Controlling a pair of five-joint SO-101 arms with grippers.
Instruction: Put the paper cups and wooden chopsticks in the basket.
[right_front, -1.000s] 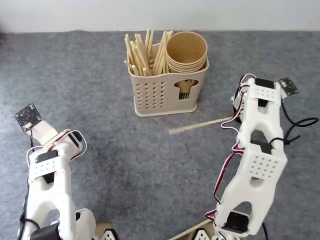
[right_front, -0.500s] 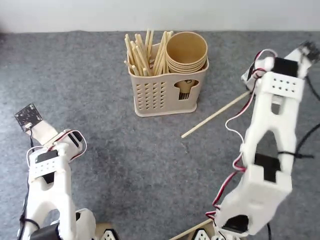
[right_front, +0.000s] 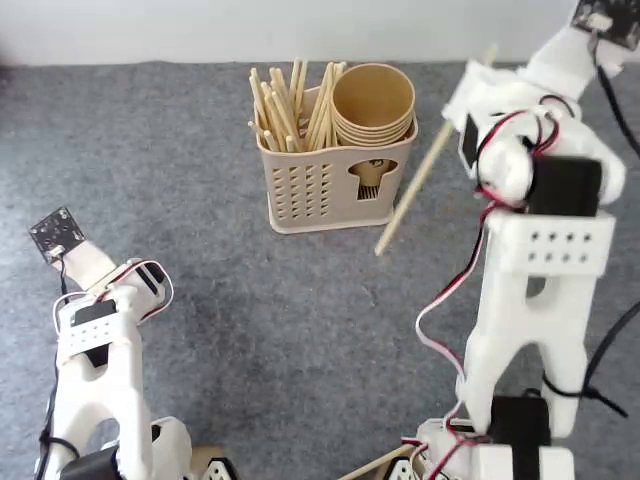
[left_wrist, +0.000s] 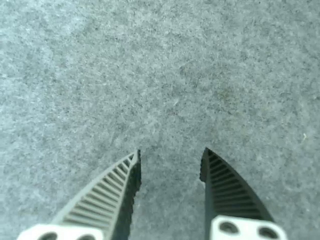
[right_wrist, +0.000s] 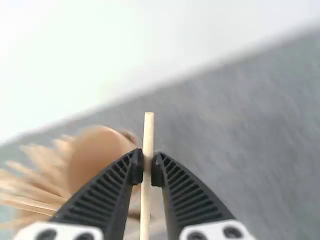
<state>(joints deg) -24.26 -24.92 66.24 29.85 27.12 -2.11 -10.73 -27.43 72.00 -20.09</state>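
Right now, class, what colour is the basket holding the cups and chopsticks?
The basket is pale beige, perforated; clearest in the high view.

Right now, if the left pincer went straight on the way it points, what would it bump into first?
The open left pincer points down at the grey fuzzy table mat. It would most likely meet that mat first, though how far off it is stays unclear.

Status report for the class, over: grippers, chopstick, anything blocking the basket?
Right gripper shut on wooden chopstick, tilted beside basket. Left gripper open over carpet. Basket holds paper cups and chopsticks. No obstruction seen.
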